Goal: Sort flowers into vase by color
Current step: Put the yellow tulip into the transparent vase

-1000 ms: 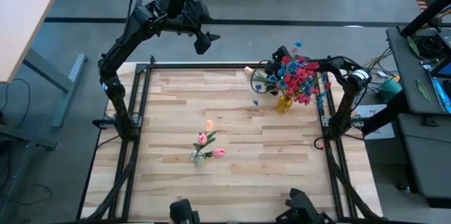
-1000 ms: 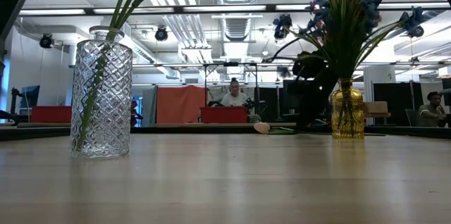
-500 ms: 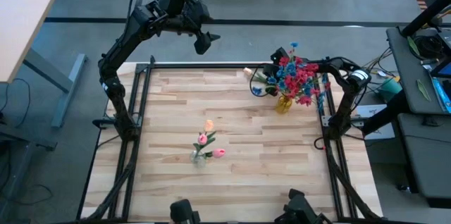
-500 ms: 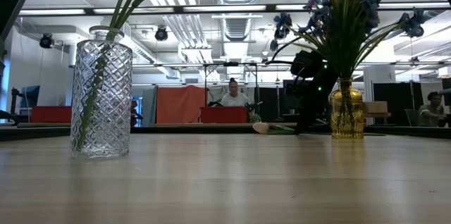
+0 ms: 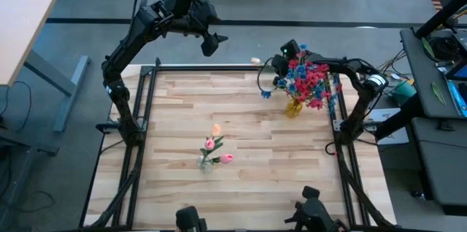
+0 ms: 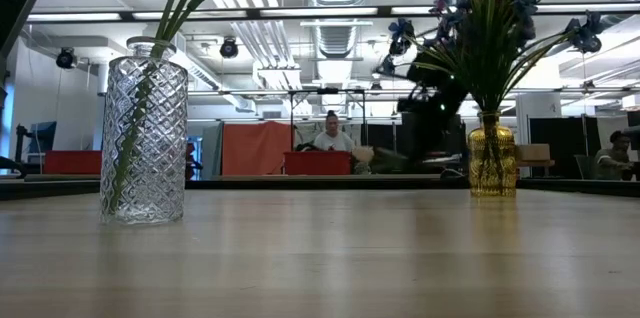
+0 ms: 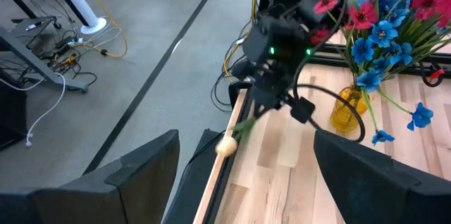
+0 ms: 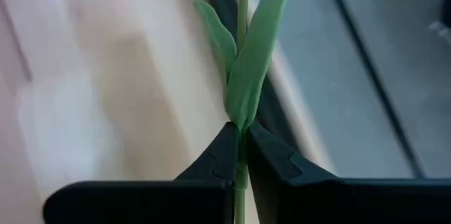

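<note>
My right gripper [image 5: 273, 60] hangs over the table's far edge, beside the yellow vase [image 5: 294, 106] of red and blue flowers [image 5: 306, 79], and is shut on a cream-budded flower. Its bud [image 5: 255, 60] points away past the far edge; in the left wrist view the bud [image 7: 225, 146] hangs below the right gripper [image 7: 259, 111]. A clear vase [image 5: 206, 160] with pink and peach flowers stands on the table's middle, toward its near edge. My left gripper [image 5: 215, 42] waits open, raised beyond the far edge, a little left of its middle. My right gripper pinches the flower's thin green stem [image 8: 240, 134] between its two fingertips, just below the leaves [image 8: 246, 62]. The fingers slant down from the table's right side. The stem runs on ahead of the fingertips, and the flower hangs tilted, bud end [image 7: 225, 146] lowest, clear of the table.
The yellow vase [image 6: 492, 158] and its spreading blooms stand close to the right gripper's near side. The table's dark frame rail [image 7: 232, 160] runs under the held flower. The clear vase [image 6: 145, 143] looms at the left of the low view. People sit in the room behind.
My right gripper has shut on the stem of the cream-budded flower that lay at the table's far edge and has risen with it. The flower has come up off the wood, its bud swung out past the far edge.
</note>
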`<act>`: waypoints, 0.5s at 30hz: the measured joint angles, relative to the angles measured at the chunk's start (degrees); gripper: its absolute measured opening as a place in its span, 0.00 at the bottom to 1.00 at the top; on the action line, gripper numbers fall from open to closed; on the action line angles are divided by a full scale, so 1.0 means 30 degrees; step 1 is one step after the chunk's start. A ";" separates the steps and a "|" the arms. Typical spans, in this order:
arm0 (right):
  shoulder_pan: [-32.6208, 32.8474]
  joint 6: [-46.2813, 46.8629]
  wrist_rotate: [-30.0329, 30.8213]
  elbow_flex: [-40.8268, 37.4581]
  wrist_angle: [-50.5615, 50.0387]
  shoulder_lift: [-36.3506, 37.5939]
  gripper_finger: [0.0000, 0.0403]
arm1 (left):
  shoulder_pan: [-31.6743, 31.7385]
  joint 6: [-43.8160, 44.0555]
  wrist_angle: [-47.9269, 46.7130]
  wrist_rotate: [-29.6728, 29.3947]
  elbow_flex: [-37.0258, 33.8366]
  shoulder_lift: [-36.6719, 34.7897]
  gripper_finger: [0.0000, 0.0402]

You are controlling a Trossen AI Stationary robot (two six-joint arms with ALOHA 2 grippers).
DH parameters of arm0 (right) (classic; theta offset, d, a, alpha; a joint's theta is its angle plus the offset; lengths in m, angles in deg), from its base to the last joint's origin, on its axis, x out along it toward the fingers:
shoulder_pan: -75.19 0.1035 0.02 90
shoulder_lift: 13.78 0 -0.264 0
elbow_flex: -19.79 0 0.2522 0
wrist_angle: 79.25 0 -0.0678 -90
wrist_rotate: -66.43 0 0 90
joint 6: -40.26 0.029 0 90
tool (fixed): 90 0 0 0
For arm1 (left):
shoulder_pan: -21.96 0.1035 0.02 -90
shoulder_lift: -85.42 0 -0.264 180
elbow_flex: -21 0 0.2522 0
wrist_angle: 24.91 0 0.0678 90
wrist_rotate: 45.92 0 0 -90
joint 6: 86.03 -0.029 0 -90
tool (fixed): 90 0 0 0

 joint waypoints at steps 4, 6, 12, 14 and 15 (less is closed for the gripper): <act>-0.0059 -0.0050 0.0037 0.1216 -0.0157 0.0791 0.04 | 0.0002 0.0000 0.0000 -0.0019 0.0000 0.0000 0.77; -0.0083 -0.0113 0.0027 0.1879 -0.0595 0.1099 0.04 | 0.0000 0.0002 0.0004 -0.0032 0.0000 0.0000 0.77; -0.0230 -0.0531 0.0143 0.3487 -0.1503 0.2258 0.04 | 0.0006 0.0000 0.0001 -0.0065 0.0000 0.0000 0.77; -0.0336 -0.0667 0.0131 0.3839 -0.1663 0.2644 0.04 | 0.0007 0.0000 0.0007 -0.0065 0.0000 0.0000 0.77; -0.0388 -0.0759 0.0146 0.4037 -0.1713 0.2818 0.04 | 0.0001 0.0000 0.0007 -0.0065 0.0000 0.0000 0.77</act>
